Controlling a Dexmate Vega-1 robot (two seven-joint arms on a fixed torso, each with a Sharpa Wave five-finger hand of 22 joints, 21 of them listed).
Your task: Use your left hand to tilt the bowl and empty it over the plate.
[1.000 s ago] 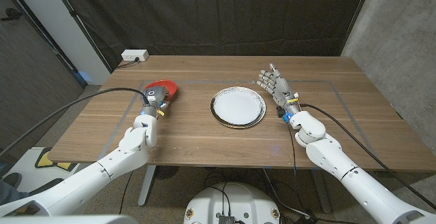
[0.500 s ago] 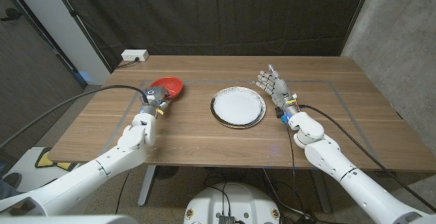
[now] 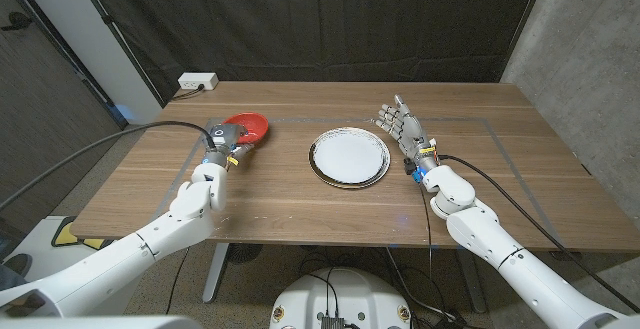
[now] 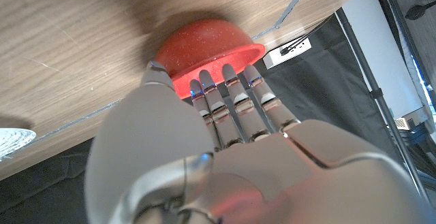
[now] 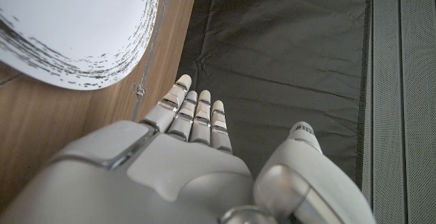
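Observation:
A red bowl (image 3: 250, 124) stands upright on the table's left side, and its inside looks empty. My left hand (image 3: 220, 144) is just in front of it with fingers stretched out. In the left wrist view the fingertips (image 4: 228, 74) reach the rim of the bowl (image 4: 204, 47), with the thumb beside its wall, and no grip is visible. The white plate (image 3: 348, 156) lies at the table's middle, a short way right of the bowl. My right hand (image 3: 405, 129) stands on its edge right of the plate, fingers apart and holding nothing. In the right wrist view this hand (image 5: 184, 135) sits beside the plate (image 5: 75, 26).
A white power strip (image 3: 198, 82) lies at the table's far left corner, behind the bowl. A taped rectangle marks the work area on the wood. A black curtain hangs behind the table.
The bowl has shifted slightly away and to the right, and my left hand has crept forward up to its rim. My right hand and the plate have stayed put.

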